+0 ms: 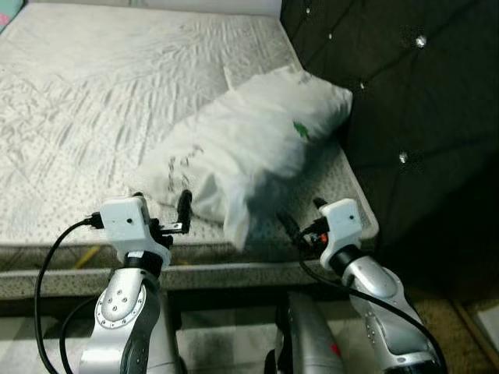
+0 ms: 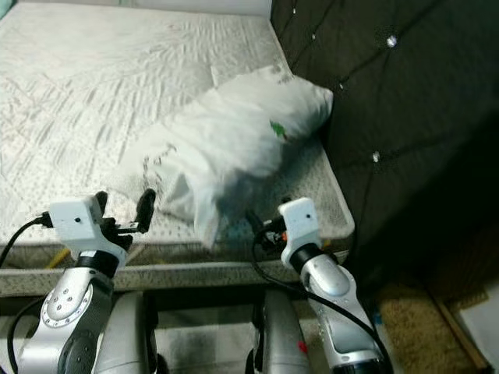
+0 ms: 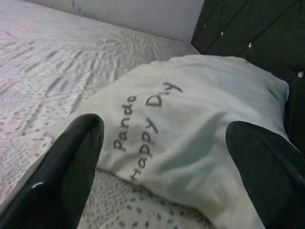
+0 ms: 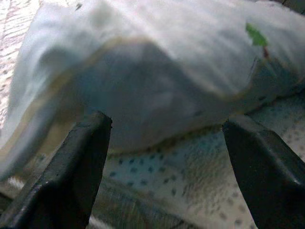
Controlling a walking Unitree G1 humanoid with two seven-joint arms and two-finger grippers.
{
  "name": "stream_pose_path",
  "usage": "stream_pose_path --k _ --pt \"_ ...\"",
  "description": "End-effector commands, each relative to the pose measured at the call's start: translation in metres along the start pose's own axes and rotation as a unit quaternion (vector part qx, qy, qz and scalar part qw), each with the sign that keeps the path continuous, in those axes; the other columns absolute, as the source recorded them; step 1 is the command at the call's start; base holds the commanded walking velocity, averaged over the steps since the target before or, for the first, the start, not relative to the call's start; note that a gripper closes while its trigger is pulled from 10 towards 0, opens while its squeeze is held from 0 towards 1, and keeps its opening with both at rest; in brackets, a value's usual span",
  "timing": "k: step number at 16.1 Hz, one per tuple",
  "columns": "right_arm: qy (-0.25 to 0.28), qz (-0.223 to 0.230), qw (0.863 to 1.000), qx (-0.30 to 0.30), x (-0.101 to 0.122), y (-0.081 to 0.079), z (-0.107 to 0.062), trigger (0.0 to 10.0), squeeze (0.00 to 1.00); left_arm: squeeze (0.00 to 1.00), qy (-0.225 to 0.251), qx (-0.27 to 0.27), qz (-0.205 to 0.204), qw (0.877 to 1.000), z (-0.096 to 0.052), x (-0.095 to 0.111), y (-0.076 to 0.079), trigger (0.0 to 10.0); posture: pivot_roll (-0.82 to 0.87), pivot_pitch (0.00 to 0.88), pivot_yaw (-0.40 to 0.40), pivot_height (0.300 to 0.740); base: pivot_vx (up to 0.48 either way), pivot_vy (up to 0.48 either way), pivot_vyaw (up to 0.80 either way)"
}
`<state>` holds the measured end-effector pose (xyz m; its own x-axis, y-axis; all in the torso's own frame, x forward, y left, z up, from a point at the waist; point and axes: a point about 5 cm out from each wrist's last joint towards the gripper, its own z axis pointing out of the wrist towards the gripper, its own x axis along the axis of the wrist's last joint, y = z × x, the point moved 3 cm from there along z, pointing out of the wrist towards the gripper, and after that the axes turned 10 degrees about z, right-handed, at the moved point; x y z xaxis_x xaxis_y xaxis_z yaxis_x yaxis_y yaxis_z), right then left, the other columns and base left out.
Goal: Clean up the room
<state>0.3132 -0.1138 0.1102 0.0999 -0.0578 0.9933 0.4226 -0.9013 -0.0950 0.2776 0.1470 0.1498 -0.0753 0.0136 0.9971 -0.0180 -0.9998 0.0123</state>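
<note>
Left gripper: fingers spread, holding nothing, raised at the mattress's near edge, aimed at the pillow's printed end.
Right gripper: fingers parted, empty, low at the near edge, just short of the pillow.
Pillow: white, lying diagonally on the mattress, far corner against the dark tufted headboard.

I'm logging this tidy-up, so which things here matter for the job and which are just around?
For the job:
pillow
left claw, open
right claw, open

Just there:
mattress
dark tufted headboard
</note>
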Motion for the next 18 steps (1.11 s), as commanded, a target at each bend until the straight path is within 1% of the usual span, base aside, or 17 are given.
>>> stream_pose_path --k 1,5,8,11,13,15,17,18 --pt "0.013 -0.018 1.000 0.014 0.007 -0.002 0.004 10.0 0.00 0.00 -0.002 0.000 0.003 1.000 0.002 -0.001 0.002 10.0 -0.01 0.140 -0.073 0.528 0.000 0.000 0.40" --pt "0.015 -0.015 1.000 0.019 0.006 -0.005 0.007 10.0 0.00 0.00 0.001 0.000 0.004 1.000 0.003 0.001 0.002 10.0 0.00 0.142 -0.070 0.528 0.000 0.000 0.70" --pt "0.018 -0.007 1.000 0.017 0.005 -0.005 0.010 10.0 0.00 0.00 -0.005 -0.001 0.008 1.000 0.002 -0.001 0.002 10.0 0.00 0.152 -0.074 0.528 0.000 0.000 0.00" --pt "0.020 -0.003 1.000 -0.007 0.006 -0.001 0.013 10.0 0.00 0.00 -0.018 0.007 0.010 1.000 -0.005 -0.006 -0.002 10.0 0.01 0.181 -0.082 0.528 0.000 0.000 0.00" --pt "0.019 0.005 1.000 -0.020 0.005 0.001 0.012 10.0 0.00 0.00 -0.020 0.009 0.010 1.000 -0.009 -0.005 -0.002 10.0 0.01 0.196 -0.085 0.528 0.000 0.000 0.00" --pt "0.021 0.032 0.999 -0.035 0.009 0.000 0.018 10.0 0.00 0.00 -0.022 0.006 0.011 1.000 -0.010 -0.005 -0.001 10.0 0.01 0.209 -0.083 0.528 0.000 0.000 0.00" --pt "0.023 0.082 0.995 -0.046 0.018 -0.003 0.031 10.0 0.00 0.00 -0.024 0.001 0.009 1.000 -0.011 -0.004 0.002 10.0 0.02 0.224 -0.078 0.528 0.000 0.000 0.00" --pt "0.022 0.087 0.995 -0.048 0.022 -0.005 0.035 10.0 0.00 0.00 -0.025 -0.002 0.006 1.000 -0.012 -0.003 0.003 10.0 0.02 0.227 -0.074 0.528 0.000 0.000 0.00"
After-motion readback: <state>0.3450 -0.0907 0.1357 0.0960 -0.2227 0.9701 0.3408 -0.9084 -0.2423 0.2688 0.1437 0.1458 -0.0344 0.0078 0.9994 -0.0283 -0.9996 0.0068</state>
